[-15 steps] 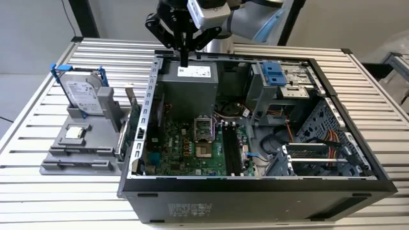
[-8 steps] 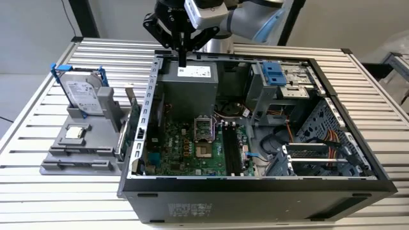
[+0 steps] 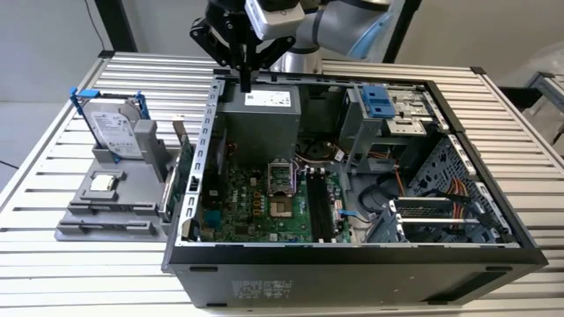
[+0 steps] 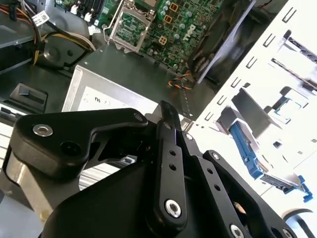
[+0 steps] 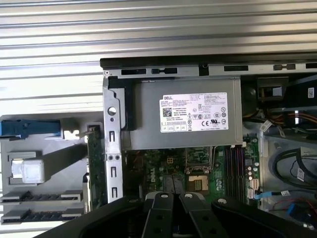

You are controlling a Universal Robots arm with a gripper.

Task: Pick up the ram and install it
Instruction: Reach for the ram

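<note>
Hovering over the power supply (image 3: pixel 260 119) at the computer case's (image 3: pixel 352 259) rear edge, the gripper (image 3: pixel 246 82) is closed and empty. The ram (image 3: pixel 174 173) stands on edge in the grey fixture (image 3: pixel 105 214) beside the case, upper edge exposed for grasping.

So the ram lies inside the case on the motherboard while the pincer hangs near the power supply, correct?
Not quite. The ram stands on edge in the grey holder outside the case, as the first wrist view shows; the pincer does hang near the power supply.
</note>
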